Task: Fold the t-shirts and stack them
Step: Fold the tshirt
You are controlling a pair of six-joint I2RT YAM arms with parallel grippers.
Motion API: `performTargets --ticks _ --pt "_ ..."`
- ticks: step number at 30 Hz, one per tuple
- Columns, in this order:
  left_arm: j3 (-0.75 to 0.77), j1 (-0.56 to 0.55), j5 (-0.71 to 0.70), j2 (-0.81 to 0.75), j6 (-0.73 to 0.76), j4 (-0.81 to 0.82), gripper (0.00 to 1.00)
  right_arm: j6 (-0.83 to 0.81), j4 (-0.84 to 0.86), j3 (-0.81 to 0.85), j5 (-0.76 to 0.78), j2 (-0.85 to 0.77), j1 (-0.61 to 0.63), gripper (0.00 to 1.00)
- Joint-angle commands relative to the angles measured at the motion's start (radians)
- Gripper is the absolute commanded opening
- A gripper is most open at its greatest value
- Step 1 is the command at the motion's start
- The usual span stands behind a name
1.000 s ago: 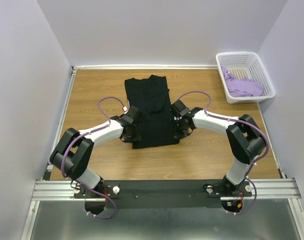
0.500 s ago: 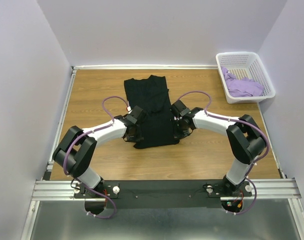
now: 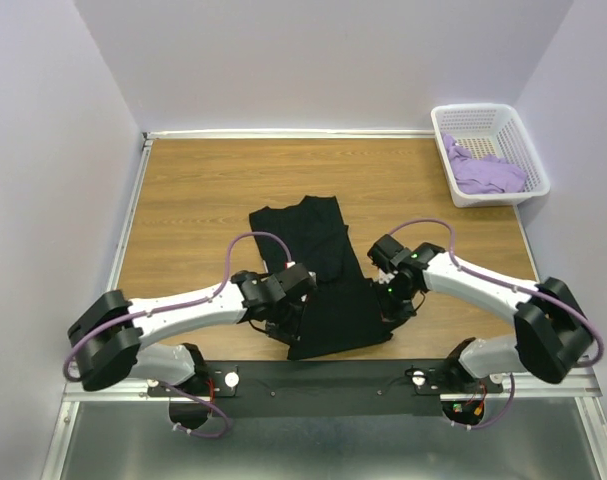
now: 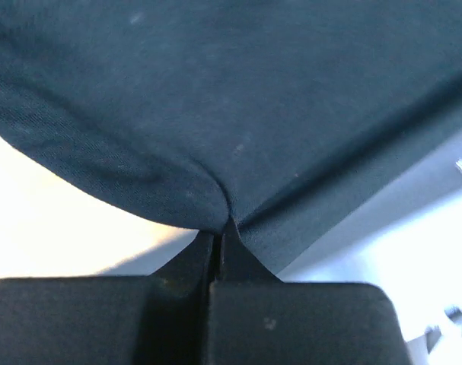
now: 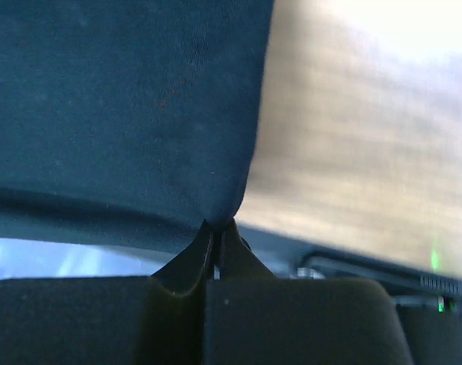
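The black t-shirt (image 3: 318,260) lies as a long folded strip on the wooden table (image 3: 193,190), its near end lifted at the edge of the black front rail. My left gripper (image 3: 289,326) is shut on the shirt's near left edge, and my right gripper (image 3: 394,306) is shut on its near right edge. Black cloth (image 4: 215,114) bunches into the closed left gripper (image 4: 219,222). In the right wrist view the cloth (image 5: 124,106) hangs likewise from the closed right gripper (image 5: 219,223). The lavender t-shirt (image 3: 488,172) lies crumpled in the basket.
A white lattice basket (image 3: 483,108) stands at the back right corner. Purple walls enclose the table on three sides. The black rail (image 3: 323,375) with both arm bases runs along the near edge.
The left gripper closed on the shirt's edge. Both arms then drew back toward the near edge, dragging the black t-shirt with them so that its near end now reaches the rail.
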Motion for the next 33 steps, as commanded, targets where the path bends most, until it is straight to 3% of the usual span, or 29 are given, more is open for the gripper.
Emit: performTargets --ticks 1,6,10,15,25,30,33 --pt "-0.023 -0.015 0.115 -0.112 -0.056 -0.131 0.0 -0.001 -0.215 0.039 0.008 -0.069 -0.001 0.01" --pt "0.019 0.088 0.081 -0.155 -0.006 -0.163 0.0 -0.007 -0.255 0.231 0.134 -0.006 -0.006 0.0" --pt "0.092 0.324 0.06 -0.186 0.118 -0.178 0.0 -0.066 -0.255 0.422 0.181 0.114 -0.015 0.01" --pt "0.213 0.499 0.035 -0.12 0.256 -0.186 0.0 -0.151 -0.264 0.744 0.181 0.319 -0.053 0.0" --pt "0.459 0.813 0.056 0.144 0.402 -0.063 0.0 -0.257 -0.322 1.342 0.123 0.684 -0.164 0.01" --pt "0.598 0.881 0.086 0.337 0.424 0.047 0.0 -0.265 -0.286 1.544 0.082 0.903 -0.228 0.0" --pt "0.69 0.886 0.081 0.467 0.447 0.101 0.0 -0.272 -0.22 1.573 0.077 0.97 -0.242 0.01"
